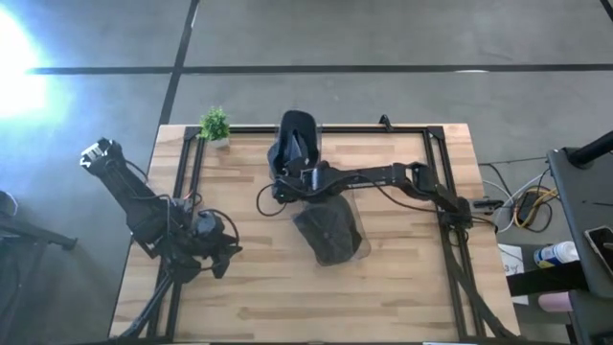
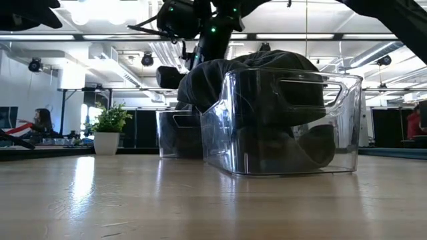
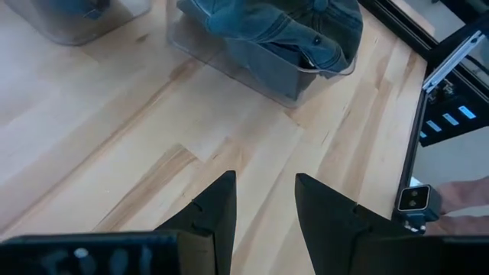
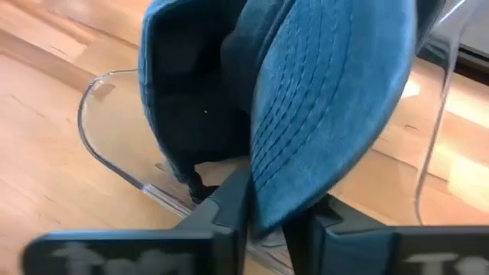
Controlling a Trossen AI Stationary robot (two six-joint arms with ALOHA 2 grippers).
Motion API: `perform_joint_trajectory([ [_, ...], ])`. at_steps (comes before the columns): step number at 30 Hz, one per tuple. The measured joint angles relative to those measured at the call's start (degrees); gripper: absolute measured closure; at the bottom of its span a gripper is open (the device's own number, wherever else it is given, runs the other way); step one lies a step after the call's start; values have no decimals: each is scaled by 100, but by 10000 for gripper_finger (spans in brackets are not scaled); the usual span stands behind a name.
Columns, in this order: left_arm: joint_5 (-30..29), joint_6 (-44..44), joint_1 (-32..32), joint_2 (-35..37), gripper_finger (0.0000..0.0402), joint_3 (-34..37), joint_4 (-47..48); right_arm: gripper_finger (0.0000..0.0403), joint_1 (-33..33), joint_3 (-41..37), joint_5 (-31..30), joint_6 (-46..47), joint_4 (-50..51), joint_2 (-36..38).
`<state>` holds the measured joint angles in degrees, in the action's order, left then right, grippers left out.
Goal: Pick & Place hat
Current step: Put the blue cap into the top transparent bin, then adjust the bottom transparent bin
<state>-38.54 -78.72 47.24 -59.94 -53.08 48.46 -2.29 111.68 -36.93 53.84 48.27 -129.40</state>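
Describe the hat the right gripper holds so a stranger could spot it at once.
Start at the wooden table and find the two clear bins near its middle. The far bin, by the small plant, has the right gripper shut on a blue denim hat by its stitched brim. The other hat lies loose in the near bin.

Bright ceiling lights [image 2: 100, 10], floor glare [image 1: 19, 67], soft wrist-view blur

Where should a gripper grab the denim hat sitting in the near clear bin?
Probably by the brim, from above: the denim hat bulges over the near clear bin walls, and the right gripper is already shut on another hat's stiff stitched brim.
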Motion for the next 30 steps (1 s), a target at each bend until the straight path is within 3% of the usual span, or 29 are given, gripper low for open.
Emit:
perform_joint_trajectory([
  [10,-212,44,0,-2,274,0,-82,240,223,-72,77,-479,259,396],
  [16,-372,48,0,-2,274,2,-209,222,480,-249,190,-744,702,1030],
  [22,-411,48,-2,-7,274,122,-537,236,761,-1134,256,258,1711,2033],
  [25,-411,46,0,-7,274,349,-1068,244,931,-2011,279,1147,2074,2666],
  [30,-407,29,0,-9,274,720,-1997,252,1140,-3457,920,2311,1997,3516],
])
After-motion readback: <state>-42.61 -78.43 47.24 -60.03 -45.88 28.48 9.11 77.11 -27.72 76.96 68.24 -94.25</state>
